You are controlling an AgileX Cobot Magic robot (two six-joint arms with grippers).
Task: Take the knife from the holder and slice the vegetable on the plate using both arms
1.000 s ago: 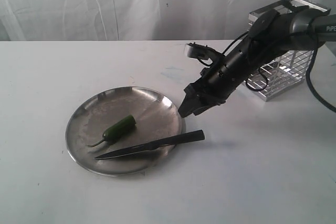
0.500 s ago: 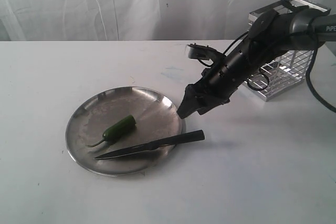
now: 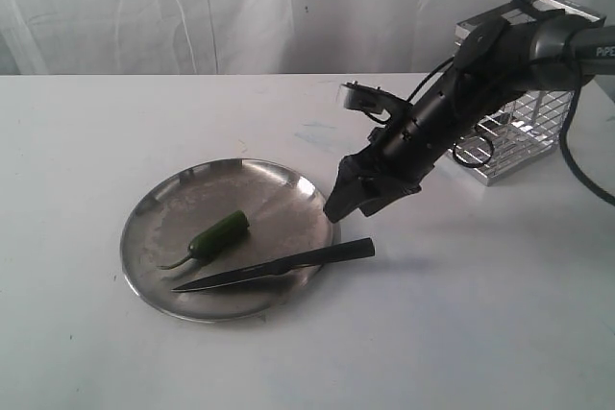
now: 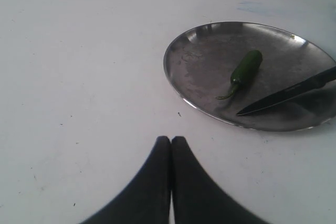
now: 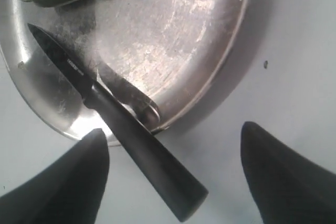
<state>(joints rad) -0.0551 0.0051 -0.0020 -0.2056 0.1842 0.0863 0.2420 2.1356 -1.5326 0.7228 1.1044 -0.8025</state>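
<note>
The knife [image 3: 279, 265] lies loose with its dark blade on the plate [image 3: 264, 189] and its black handle over the rim onto the table. The green vegetable [image 3: 219, 234] rests on the plate beside the blade. My right gripper [image 3: 343, 205] hangs open just above and behind the handle, touching nothing. In the right wrist view the knife [image 5: 137, 141] runs between the spread fingers [image 5: 89, 171] of the right gripper [image 5: 173, 128]. My left gripper [image 4: 171, 140] is shut and empty over bare table, short of the plate [image 4: 210, 45], the vegetable [image 4: 245, 68] and the knife [image 4: 286, 95].
The chrome wire holder [image 3: 531, 130] stands at the back right, behind the right arm [image 3: 500, 55]. A white curtain closes the far side of the white table [image 3: 461, 333].
The right gripper's jaws have spread wider and the arm has shifted slightly above the knife handle. Knife, vegetable and plate have not moved.
</note>
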